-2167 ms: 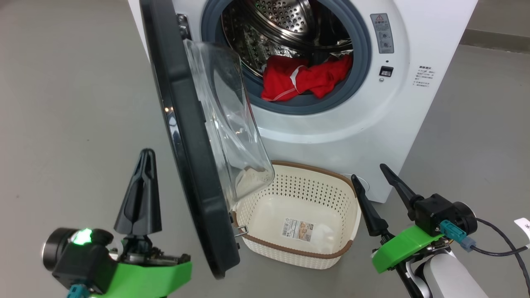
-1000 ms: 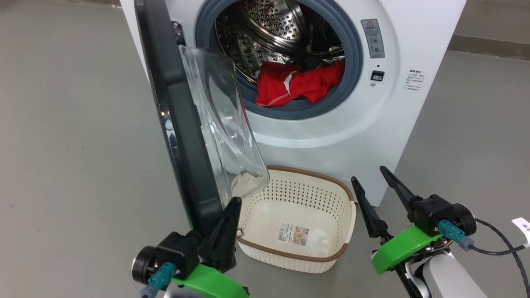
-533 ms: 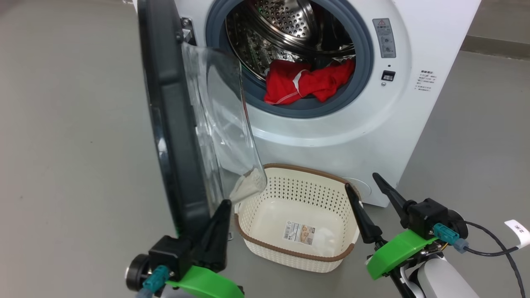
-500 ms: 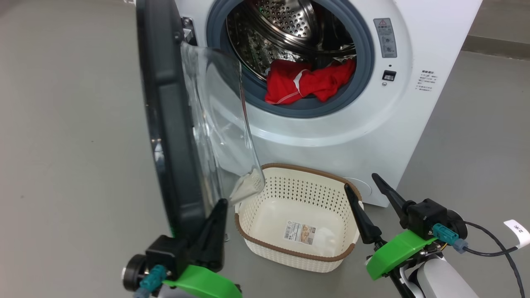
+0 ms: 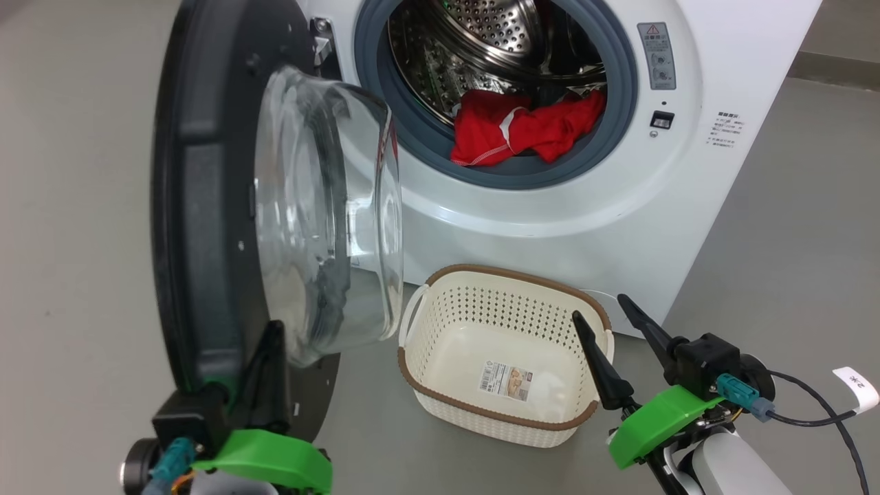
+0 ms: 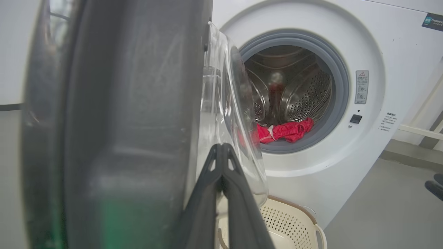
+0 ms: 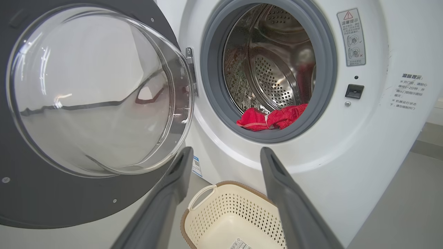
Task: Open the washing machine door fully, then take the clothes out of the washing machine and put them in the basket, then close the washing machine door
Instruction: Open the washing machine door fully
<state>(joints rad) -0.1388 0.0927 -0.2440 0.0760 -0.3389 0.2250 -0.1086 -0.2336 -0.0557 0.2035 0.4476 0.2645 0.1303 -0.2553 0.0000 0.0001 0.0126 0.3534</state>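
Note:
The washing machine (image 5: 550, 227) stands ahead with its drum exposed. Red clothes (image 5: 529, 130) lie at the drum's front lip, also seen in the wrist views (image 6: 287, 131) (image 7: 273, 117). The washing machine door (image 5: 199, 206) hangs wide open on the left, its glass bowl facing me. My left gripper (image 5: 273, 330) is shut with nothing in it, its fingers (image 6: 221, 155) against the inner side of the door's lower rim (image 6: 121, 121). The basket (image 5: 509, 275) sits empty on the floor below the drum. Just right of it, my right gripper (image 5: 599, 308) is open and empty; between its fingers the right wrist view frames the basket (image 7: 225, 207).
Bare grey floor (image 5: 75, 206) spreads left of the door and right of the machine. A black cable with a white tag (image 5: 852, 388) trails from my right wrist. The open door juts out over the floor beside the basket's left handle (image 5: 410, 313).
The door has swung further open to the left, now showing its inner face and bowl. My shut left gripper moved left with it. The right gripper stayed open beside the basket.

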